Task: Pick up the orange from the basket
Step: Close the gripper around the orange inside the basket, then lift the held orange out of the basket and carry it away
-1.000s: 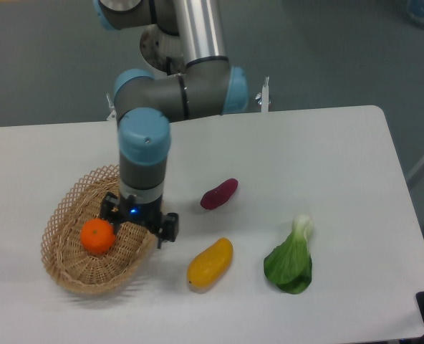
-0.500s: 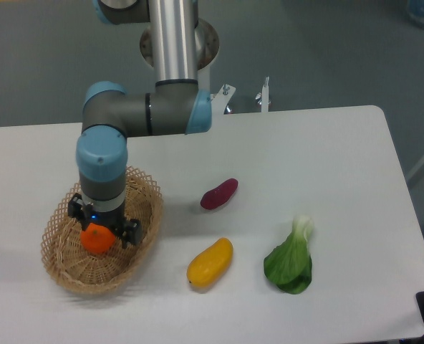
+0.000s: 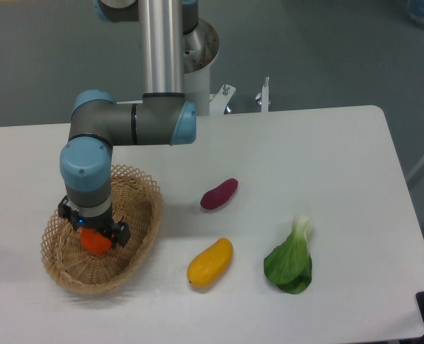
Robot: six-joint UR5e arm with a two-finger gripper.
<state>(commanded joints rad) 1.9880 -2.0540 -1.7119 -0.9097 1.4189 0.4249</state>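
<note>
The arm reaches down into the basket (image 3: 137, 236), which sits on the counter (image 3: 326, 158) at about eight o'clock from the counter's middle. The hand (image 3: 94, 233) is low inside the basket, directly over the orange (image 3: 96, 242), and only the fruit's lower part shows beneath the hand's body. The fingers show on either side of the fruit, so the hand is spread around the orange, not yet pinching it. The orange appears to rest on the basket floor, toward the basket's middle; nothing shows it lifted. Judgement on progress: the approach looks finished, with the hand placed at the fruit; the grip and the lift out of the basket are left to do. The lift should go straight up, since the basket's lattice rim stands close at nine o'clock of the hand and a sideways pull could catch it or drag the light basket along. Elsewhere on the counter, well apart from the basket: a yellow fruit (image 3: 210, 263) at four o'clock of the basket, a purple root (image 3: 219, 193) at two o'clock of it, and a leafy green (image 3: 290, 262) farther out at three o'clock.
</note>
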